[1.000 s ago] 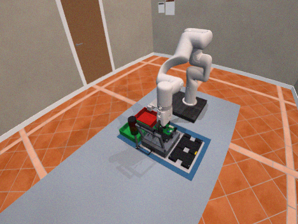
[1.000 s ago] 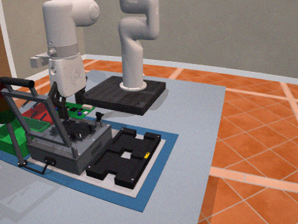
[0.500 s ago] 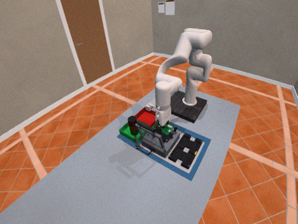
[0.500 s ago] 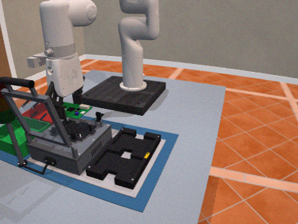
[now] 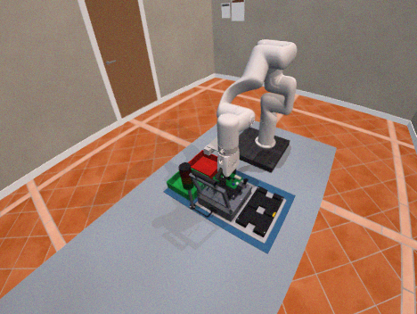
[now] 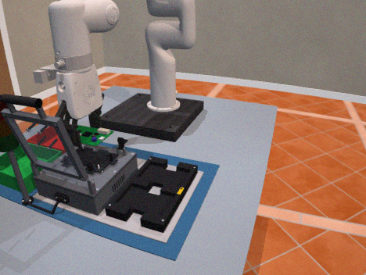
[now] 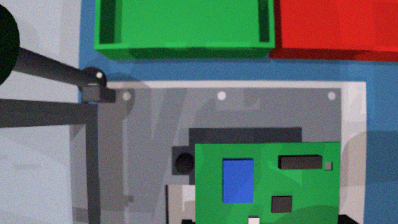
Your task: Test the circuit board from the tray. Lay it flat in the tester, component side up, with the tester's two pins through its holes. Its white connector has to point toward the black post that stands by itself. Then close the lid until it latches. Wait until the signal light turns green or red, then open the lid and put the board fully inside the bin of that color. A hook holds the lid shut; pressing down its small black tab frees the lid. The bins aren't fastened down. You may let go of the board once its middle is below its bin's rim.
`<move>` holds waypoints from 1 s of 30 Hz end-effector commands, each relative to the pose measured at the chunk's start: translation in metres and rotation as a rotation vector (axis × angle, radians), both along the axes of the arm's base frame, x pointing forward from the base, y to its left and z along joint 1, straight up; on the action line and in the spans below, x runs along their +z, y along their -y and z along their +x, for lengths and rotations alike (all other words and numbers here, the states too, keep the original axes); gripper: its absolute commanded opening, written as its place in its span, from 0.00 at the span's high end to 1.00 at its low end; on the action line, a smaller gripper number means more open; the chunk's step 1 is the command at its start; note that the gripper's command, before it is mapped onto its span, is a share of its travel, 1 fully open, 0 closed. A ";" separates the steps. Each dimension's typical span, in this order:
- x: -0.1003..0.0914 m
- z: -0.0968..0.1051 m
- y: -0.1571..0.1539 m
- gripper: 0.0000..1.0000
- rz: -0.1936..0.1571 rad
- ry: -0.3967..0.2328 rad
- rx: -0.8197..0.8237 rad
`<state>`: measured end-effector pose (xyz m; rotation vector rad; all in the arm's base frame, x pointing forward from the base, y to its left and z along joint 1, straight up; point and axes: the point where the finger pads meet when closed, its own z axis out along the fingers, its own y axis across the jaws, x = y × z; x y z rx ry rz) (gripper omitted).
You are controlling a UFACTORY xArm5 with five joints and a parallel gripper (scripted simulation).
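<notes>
Circuit board (image 5: 234, 182) (image 6: 94, 135) (image 7: 270, 175) is in the air above the tester (image 5: 217, 207) (image 6: 78, 200) (image 7: 155, 117), component side up. Gripper (image 5: 232, 180) (image 6: 86, 134) (image 7: 268, 221) has its fingers clamped on this board. Lid (image 5: 226, 202) (image 6: 71, 149) (image 7: 92, 165) of the tester stands open. Black tray (image 5: 254, 215) (image 6: 133, 196) lies just beside the tester; green bin (image 5: 175, 189) (image 6: 16, 180) (image 7: 185, 53) and red bin (image 5: 193, 158) (image 6: 48, 137) (image 7: 340, 56) are side by side near its other sides.
</notes>
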<state>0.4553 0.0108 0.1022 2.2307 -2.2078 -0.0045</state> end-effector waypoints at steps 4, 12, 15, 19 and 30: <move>0.001 0.001 0.000 0.21 0.000 0.004 0.000; 0.000 0.001 0.000 0.21 0.000 0.004 0.000; -0.003 0.001 0.000 0.21 0.000 0.004 0.000; -0.005 0.001 0.000 0.21 0.000 0.004 0.000; -0.024 0.001 0.000 0.21 0.000 0.004 0.000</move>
